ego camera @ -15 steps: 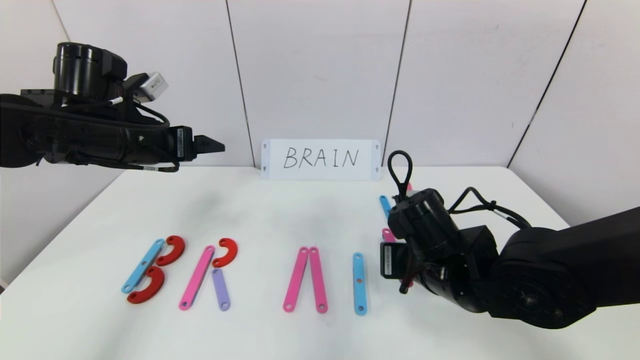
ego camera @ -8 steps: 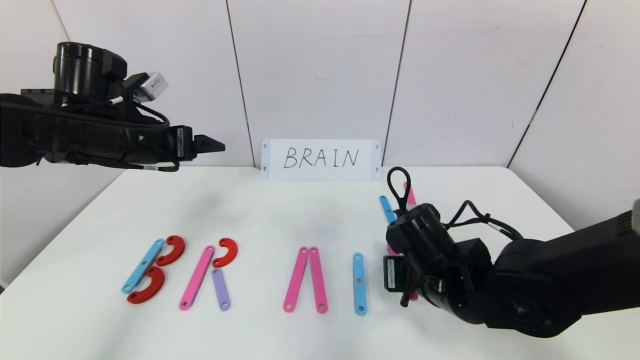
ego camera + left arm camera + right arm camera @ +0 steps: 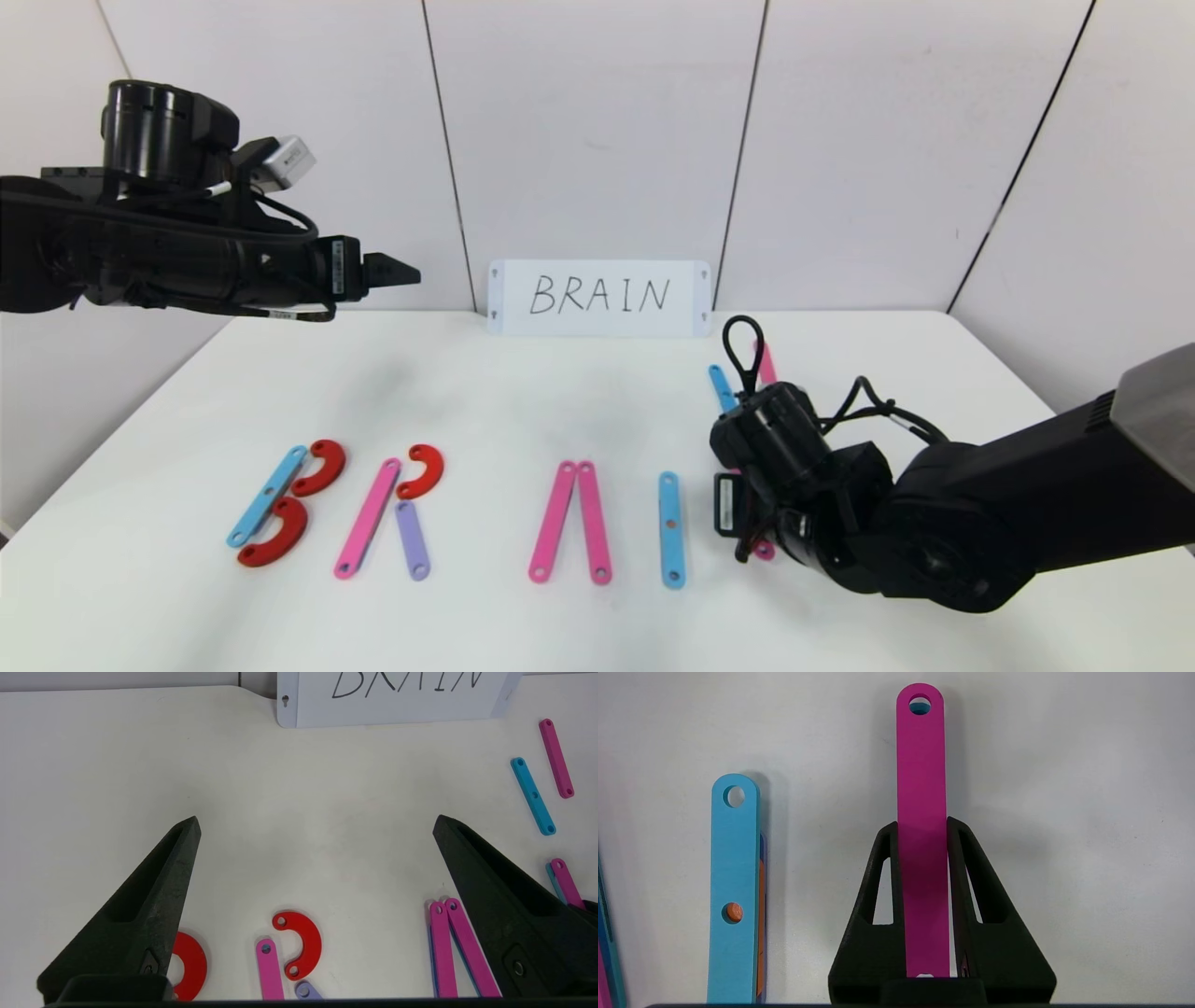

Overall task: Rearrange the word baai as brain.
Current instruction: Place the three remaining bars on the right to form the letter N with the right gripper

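Note:
The word lies along the front of the table (image 3: 597, 411). A blue strip (image 3: 267, 495) with two red half-rings (image 3: 322, 467) forms B. A pink strip (image 3: 368, 518), a red half-ring (image 3: 422, 470) and a purple strip (image 3: 412, 539) form R. Two pink strips (image 3: 570, 521) form an A without a bar. A blue strip (image 3: 671, 528) stands as I. My right gripper (image 3: 922, 823) is shut on a pink strip (image 3: 922, 765), held low just right of the I strip (image 3: 733, 882). Its end shows in the head view (image 3: 765, 551). My left gripper (image 3: 401, 273) is open and empty, raised at the far left.
A white card (image 3: 598, 297) with handwritten BRAIN stands at the back wall. A spare blue strip (image 3: 719, 386) and a spare pink strip (image 3: 766, 362) lie behind my right wrist; both show in the left wrist view (image 3: 533, 795) (image 3: 556, 758).
My right arm has moved forward and down with the pink strip, closer to the I strip. The left arm has not moved.

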Controlling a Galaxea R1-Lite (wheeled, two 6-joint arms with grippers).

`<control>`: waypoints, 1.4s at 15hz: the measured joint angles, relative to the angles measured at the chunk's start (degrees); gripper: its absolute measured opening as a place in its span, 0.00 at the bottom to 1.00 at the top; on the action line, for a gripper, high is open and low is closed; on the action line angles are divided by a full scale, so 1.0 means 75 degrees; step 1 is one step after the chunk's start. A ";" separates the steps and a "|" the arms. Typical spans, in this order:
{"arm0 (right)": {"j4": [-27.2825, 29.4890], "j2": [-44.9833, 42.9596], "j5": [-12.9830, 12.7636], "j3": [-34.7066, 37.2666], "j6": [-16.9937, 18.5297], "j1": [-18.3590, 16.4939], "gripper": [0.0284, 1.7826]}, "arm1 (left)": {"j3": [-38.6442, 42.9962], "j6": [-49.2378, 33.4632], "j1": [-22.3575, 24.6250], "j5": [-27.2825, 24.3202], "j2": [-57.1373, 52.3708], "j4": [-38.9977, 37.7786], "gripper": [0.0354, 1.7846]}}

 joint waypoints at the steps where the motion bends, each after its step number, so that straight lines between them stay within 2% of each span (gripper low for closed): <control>1: 0.0000 0.0005 0.0000 -0.0003 0.0002 0.0000 0.18 | 0.0000 0.0000 0.0000 -0.0002 0.0000 0.0002 0.97; 4: 0.0010 0.0005 0.0000 0.0003 0.0002 -0.0005 0.29 | 0.0007 0.0000 0.0000 -0.0002 0.0000 0.0005 0.97; 6: 0.0015 -0.0018 0.0000 0.0015 0.0002 -0.0008 0.45 | 0.0007 0.0000 0.0000 0.0000 0.0000 0.0005 0.97; 9: 0.0011 -0.0088 0.0005 0.0018 -0.0041 -0.0037 0.74 | 0.0003 0.0000 0.0000 0.0000 0.0000 0.0005 0.97; 12: 0.0021 -0.0281 0.0140 -0.0203 -0.0388 -0.0338 0.92 | 0.0000 -0.0003 0.0000 -0.0005 0.0000 0.0005 0.97; 13: 0.0000 -0.0297 0.0276 -0.0358 -0.0691 -0.0497 0.95 | 0.0000 0.0000 0.0000 -0.0008 0.0000 0.0005 0.97; 14: -0.0005 -0.0297 0.0566 -0.0515 -0.0962 -0.0678 0.97 | 0.0003 0.0000 0.0000 -0.0008 0.0000 0.0005 0.97; 16: -0.0015 -0.0223 0.1393 -0.0964 -0.1562 -0.1151 0.97 | 0.0007 -0.0003 0.0000 -0.0011 -0.0003 0.0005 0.97; 17: -0.0008 -0.0124 0.1687 -0.1195 -0.1911 -0.1343 0.97 | 0.0007 0.0000 0.0000 -0.0008 -0.0003 0.0005 0.97; 18: -0.0015 0.0005 0.1819 -0.1434 -0.2219 -0.1486 0.97 | 0.0010 -0.0003 -0.0005 -0.0015 0.0000 0.0002 0.97; 21: -0.0015 0.0479 0.1885 -0.2074 -0.2883 -0.1699 0.97 | -0.0003 -0.0003 -0.0011 -0.0015 0.0002 0.0000 0.97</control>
